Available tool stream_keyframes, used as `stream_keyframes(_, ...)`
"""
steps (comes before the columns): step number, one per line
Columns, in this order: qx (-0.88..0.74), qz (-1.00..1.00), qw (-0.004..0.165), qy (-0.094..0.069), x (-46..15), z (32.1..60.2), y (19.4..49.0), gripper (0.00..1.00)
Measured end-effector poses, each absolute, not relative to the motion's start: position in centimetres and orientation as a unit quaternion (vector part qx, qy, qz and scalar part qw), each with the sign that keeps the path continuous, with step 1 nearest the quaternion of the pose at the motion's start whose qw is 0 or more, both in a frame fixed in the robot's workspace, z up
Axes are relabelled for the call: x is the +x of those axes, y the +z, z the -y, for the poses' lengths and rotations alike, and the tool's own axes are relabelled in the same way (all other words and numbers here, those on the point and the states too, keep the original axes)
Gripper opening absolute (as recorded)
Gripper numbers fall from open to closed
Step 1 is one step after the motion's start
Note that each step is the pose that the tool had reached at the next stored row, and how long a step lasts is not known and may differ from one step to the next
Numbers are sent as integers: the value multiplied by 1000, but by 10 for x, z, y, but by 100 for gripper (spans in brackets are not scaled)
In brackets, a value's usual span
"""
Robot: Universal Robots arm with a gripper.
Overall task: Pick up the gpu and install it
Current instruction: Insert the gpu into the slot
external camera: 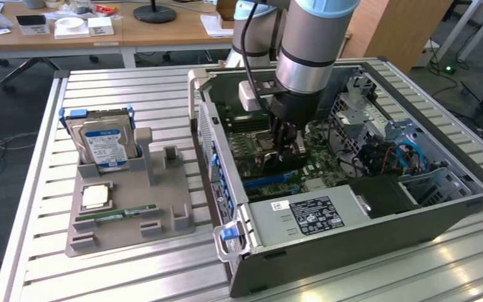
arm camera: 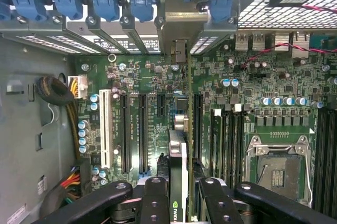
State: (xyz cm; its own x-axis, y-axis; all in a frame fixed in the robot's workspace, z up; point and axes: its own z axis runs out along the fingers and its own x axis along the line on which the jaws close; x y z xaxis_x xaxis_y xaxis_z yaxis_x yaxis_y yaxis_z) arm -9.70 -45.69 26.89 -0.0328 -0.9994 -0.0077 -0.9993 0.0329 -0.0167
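Note:
The gpu [arm camera: 178, 155] is a thin dark card seen edge-on in the wrist view, with a green logo near my fingers. Its silvery bracket [arm camera: 179, 27] reaches the rear slot openings of the case. My gripper [arm camera: 181, 184] is shut on it, one black finger [arm camera: 156, 197] on each side. The card stands upright over the long expansion slots of the green motherboard [arm camera: 142, 77]; I cannot tell whether its edge is in a slot. In the exterior view my gripper [external camera: 285, 150] reaches straight down into the open computer case [external camera: 443, 207], with the gpu [external camera: 288, 162] dark below it.
A grey fixture [external camera: 133, 220] on the exterior view's left holds a hard drive [external camera: 105, 146], a silver chip [external camera: 96, 196] and a green memory stick [external camera: 117, 214]. Inside the case are a CPU socket [arm camera: 276, 169], bundled cables [arm camera: 58, 92], blue slot clips [arm camera: 105, 4] and a power supply [external camera: 309, 217].

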Motion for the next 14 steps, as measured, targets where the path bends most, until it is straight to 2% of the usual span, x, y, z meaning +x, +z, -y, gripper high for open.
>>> stream_keyframes(14, -695, -719, 8, -3, -99, 455, 268, 27)
